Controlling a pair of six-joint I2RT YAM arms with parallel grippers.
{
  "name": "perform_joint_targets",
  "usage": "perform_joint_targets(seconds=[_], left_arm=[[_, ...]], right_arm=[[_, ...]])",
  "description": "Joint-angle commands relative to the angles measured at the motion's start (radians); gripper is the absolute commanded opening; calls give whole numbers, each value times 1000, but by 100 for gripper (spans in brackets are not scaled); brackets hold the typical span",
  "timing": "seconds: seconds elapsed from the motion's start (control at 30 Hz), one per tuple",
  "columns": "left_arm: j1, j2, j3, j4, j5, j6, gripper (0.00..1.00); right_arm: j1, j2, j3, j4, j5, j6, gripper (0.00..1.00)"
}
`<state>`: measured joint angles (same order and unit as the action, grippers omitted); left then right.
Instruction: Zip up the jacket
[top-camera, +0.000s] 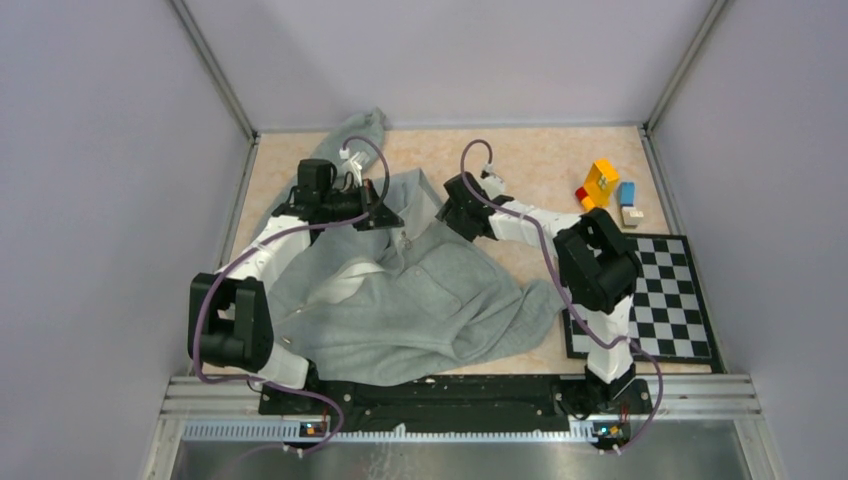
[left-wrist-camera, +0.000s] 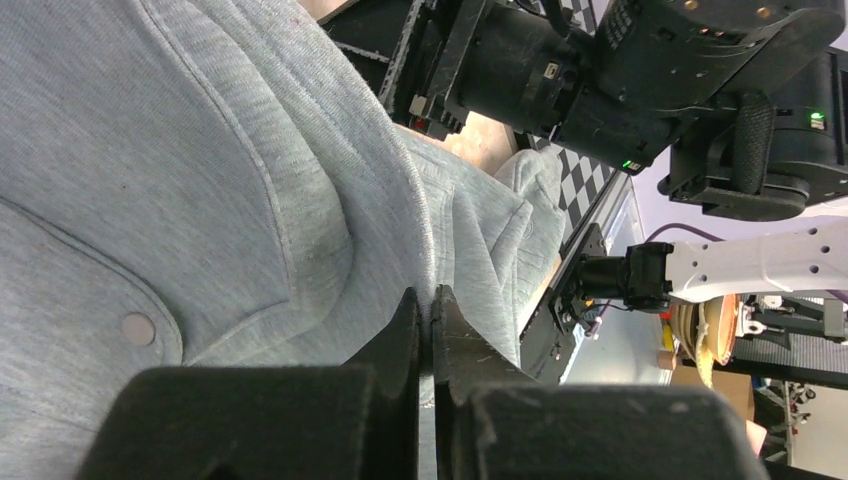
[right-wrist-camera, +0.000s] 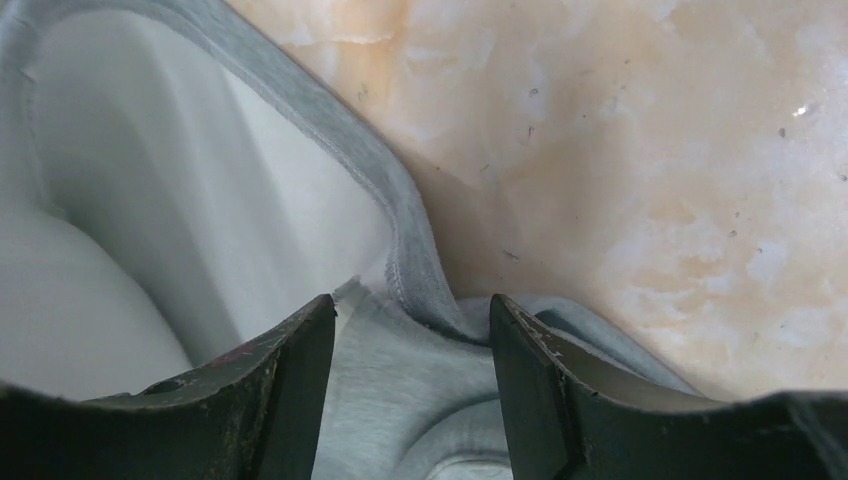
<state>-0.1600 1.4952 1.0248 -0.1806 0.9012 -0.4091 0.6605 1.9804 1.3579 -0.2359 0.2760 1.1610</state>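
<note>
Left wrist view: the jacket (left-wrist-camera: 200, 150), spread on the tabletop (top-camera: 540, 160), is being pinched by clenched jaws of the left gripper (left-wrist-camera: 427, 300); its edge is being straddled by released jaws of the right gripper (right-wrist-camera: 412, 315).

A robotics lab test cell: plain pale lilac wall panels (top-camera: 100, 150), held in silver aluminium corner posts (top-camera: 210, 65), box in a beige marble-patterned tabletop (top-camera: 540, 160). A slotted aluminium rail (top-camera: 450, 430) edges its near side. A black-and-white chequered mat (top-camera: 680, 290) lies near small coloured toy blocks (top-camera: 603, 185).
</note>
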Motion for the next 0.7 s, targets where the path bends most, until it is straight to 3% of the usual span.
perform_joint_targets(seconds=[0.0,0.3,0.47,0.67], left_arm=[[-1,-20,-8,33,35,-8,0],[-1,-30,-13,38,40,-13,0],[-1,-33,-18,48,48,-22,0],[-1,-32,-22,49,42,-17,0]], right_arm=[[8,14,16,27,51,-97,57],[11,-184,-255,482,-197,-597,57],[6,-196,-252,511,-267,-814,57],[-75,-135,-198,537,-498,-851,55]])
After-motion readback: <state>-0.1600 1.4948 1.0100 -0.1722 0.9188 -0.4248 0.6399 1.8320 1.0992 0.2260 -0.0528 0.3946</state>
